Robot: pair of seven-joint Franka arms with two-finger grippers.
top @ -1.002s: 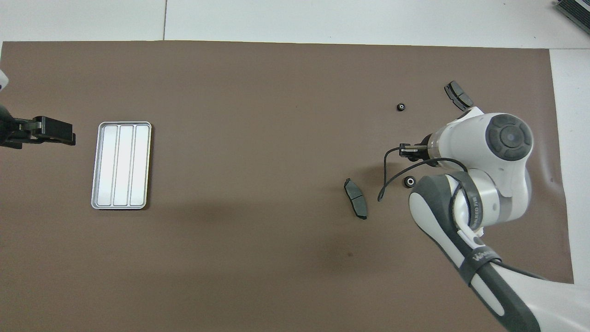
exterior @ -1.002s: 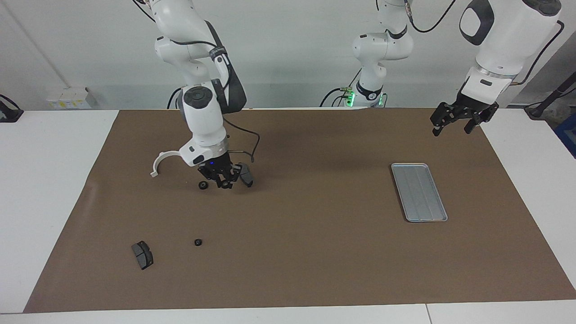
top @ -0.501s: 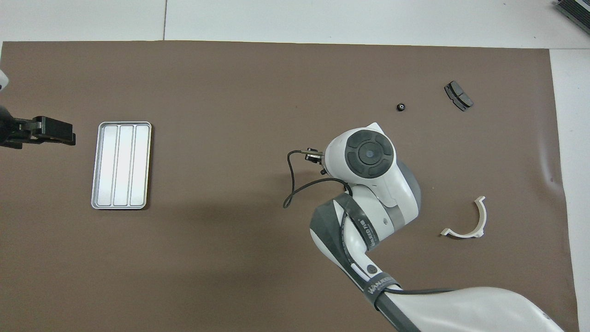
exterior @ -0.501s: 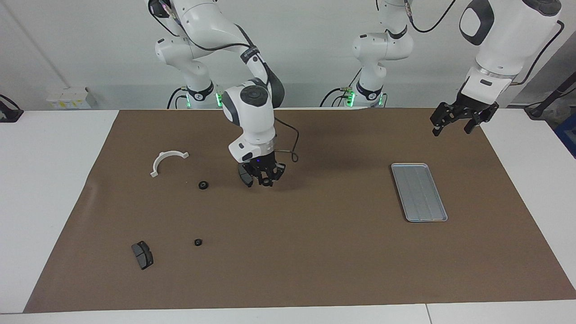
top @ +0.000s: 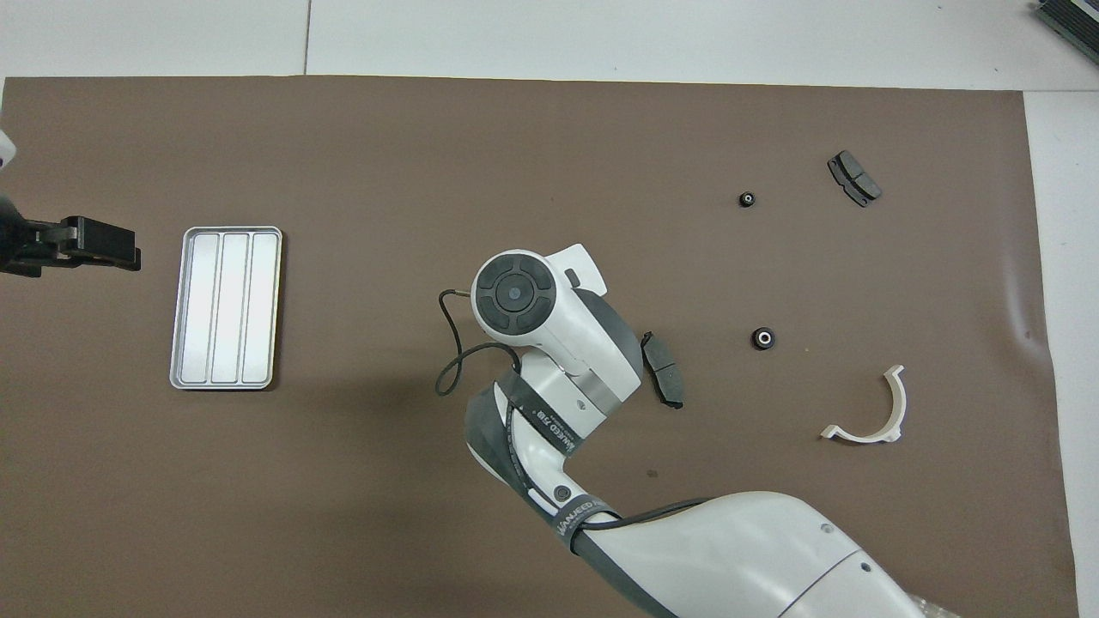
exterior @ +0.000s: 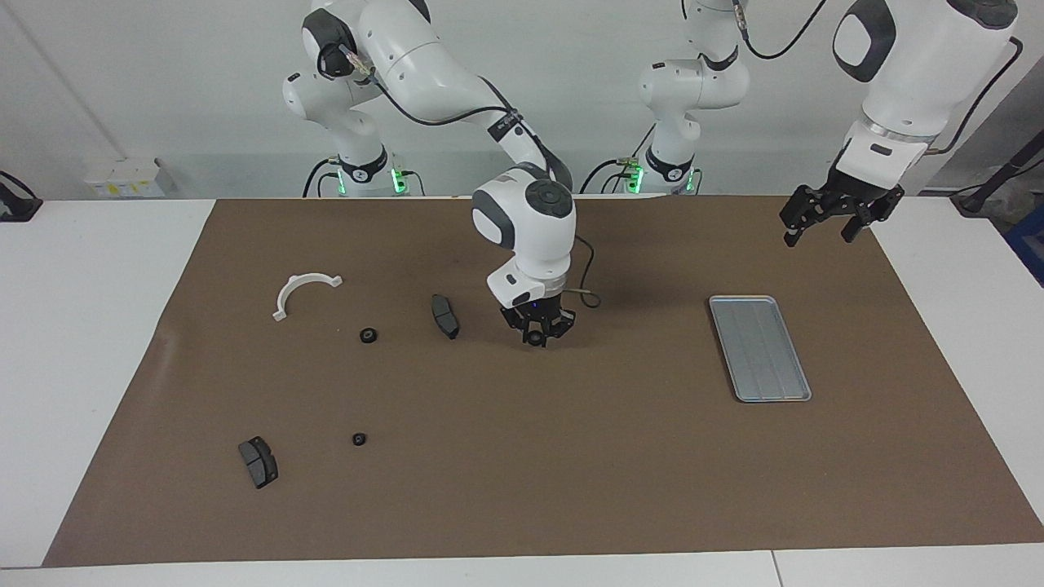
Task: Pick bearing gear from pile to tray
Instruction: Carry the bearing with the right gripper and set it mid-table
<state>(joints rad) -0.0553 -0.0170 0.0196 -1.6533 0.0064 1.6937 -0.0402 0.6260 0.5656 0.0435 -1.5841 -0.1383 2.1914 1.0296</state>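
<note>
My right gripper (exterior: 536, 333) hangs low over the brown mat (exterior: 620, 456), between a dark grey pad (exterior: 444, 315) and the tray (exterior: 758, 346). It is shut on a small black bearing gear (exterior: 534, 337). In the overhead view the right wrist hides that gripper and gear. The pile lies scattered toward the right arm's end: two black gears (exterior: 369, 335) (exterior: 358, 439), a second pad (exterior: 258, 461) and a white curved bracket (exterior: 302, 292). The silver tray (top: 227, 307) holds nothing. My left gripper (exterior: 824, 224) waits open in the air beside the tray, toward the left arm's end.
The brown mat (top: 549, 137) covers most of the white table (exterior: 98, 326). In the overhead view the loose gears (top: 762, 338) (top: 747, 199), the pads (top: 663, 369) (top: 853, 178) and the bracket (top: 871, 412) lie apart from one another.
My right gripper has travelled from the pile, past the pad, toward the tray with the gear in its grip. The left arm has stayed still.
</note>
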